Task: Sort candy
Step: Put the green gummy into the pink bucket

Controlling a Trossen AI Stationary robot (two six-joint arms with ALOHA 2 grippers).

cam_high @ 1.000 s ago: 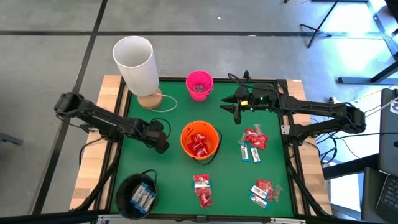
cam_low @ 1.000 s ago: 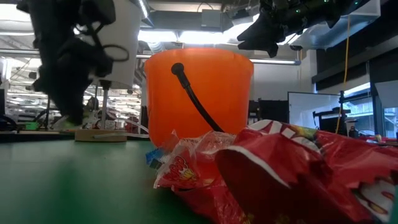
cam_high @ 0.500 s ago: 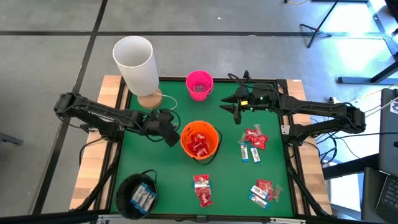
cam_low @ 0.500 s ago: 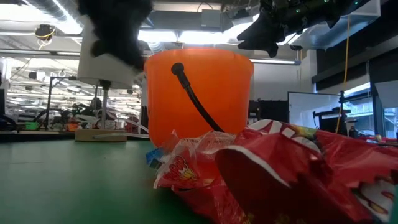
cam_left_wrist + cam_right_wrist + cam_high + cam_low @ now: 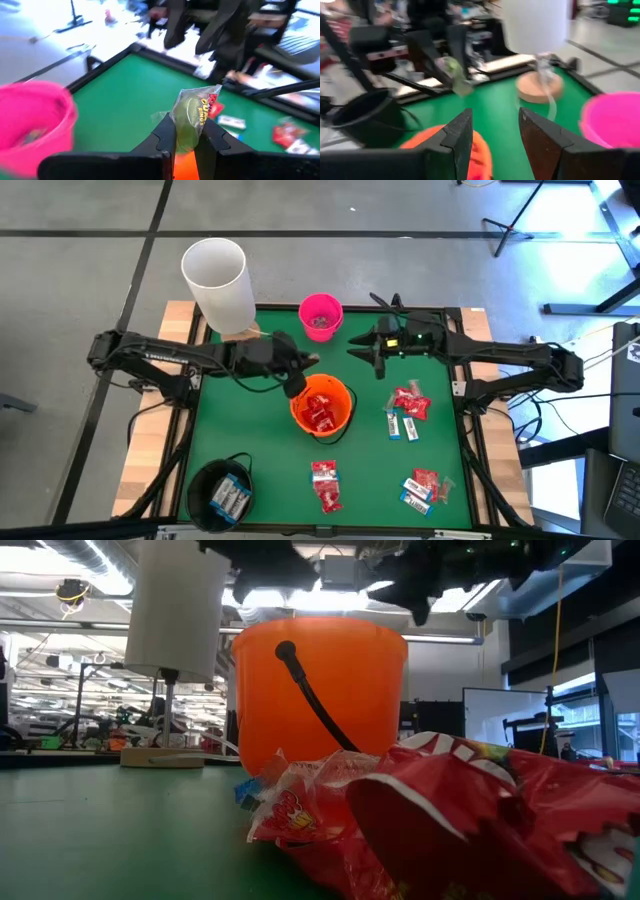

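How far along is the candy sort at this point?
Partly done. The orange bucket already holds red packets, the black bucket holds white-and-blue bars, and the pink bucket has something small inside. In hand: the left gripper pinches a greenish packet near the orange bucket's rim. The right gripper waits open by the pink bucket. Left: three loose piles of candy on the mat.

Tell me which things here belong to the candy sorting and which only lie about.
Job: left gripper holding a candy packet; loose candy; orange bucket; pink bucket; black bucket.
Idle: white cylinder; right gripper.
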